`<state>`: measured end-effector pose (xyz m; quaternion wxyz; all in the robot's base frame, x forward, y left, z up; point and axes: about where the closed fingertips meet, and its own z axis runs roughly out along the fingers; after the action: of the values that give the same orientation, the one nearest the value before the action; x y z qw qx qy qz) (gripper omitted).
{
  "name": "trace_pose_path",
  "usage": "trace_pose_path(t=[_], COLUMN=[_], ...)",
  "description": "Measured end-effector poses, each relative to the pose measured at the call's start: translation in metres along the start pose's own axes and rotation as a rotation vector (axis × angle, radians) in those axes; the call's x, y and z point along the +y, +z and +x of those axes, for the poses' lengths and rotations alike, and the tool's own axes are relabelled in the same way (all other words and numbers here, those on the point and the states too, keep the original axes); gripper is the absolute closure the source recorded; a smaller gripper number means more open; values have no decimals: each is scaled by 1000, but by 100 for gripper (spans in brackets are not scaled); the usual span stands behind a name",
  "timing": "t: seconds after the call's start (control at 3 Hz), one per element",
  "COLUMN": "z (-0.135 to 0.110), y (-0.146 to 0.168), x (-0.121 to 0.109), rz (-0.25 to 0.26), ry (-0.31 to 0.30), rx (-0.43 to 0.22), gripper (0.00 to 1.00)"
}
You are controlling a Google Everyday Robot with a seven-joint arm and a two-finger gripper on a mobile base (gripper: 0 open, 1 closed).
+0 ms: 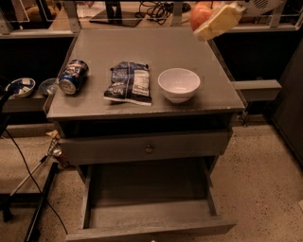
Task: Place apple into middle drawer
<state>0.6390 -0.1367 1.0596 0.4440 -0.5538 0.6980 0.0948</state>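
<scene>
My gripper (211, 21) is at the top right, above the back right corner of the cabinet top. One yellowish finger (220, 20) shows, pressed against the red-orange apple (199, 11), which it holds in the air. The middle drawer (147, 191) is pulled out at the bottom of the view, well below and in front of the gripper. Its bare grey floor holds nothing.
On the cabinet top (142, 45) stand a white bowl (179, 84), a dark snack bag (129, 82) and a blue can (72, 76) on its side. Below it is a grey drawer front with a round knob (149, 148). Cables and a stand lie at the left (33, 189).
</scene>
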Motion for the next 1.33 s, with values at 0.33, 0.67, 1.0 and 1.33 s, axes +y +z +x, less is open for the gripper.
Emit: trace_pose_path(t=[0.33, 0.67, 1.0, 1.33], z=[10, 12, 13, 11], y=[1, 5, 13, 16], x=[53, 54, 60, 83], rz=[-89, -96, -70, -50], ry=[32, 34, 48, 75], rx=[23, 27, 28, 22], gripper=[100, 100, 100, 100])
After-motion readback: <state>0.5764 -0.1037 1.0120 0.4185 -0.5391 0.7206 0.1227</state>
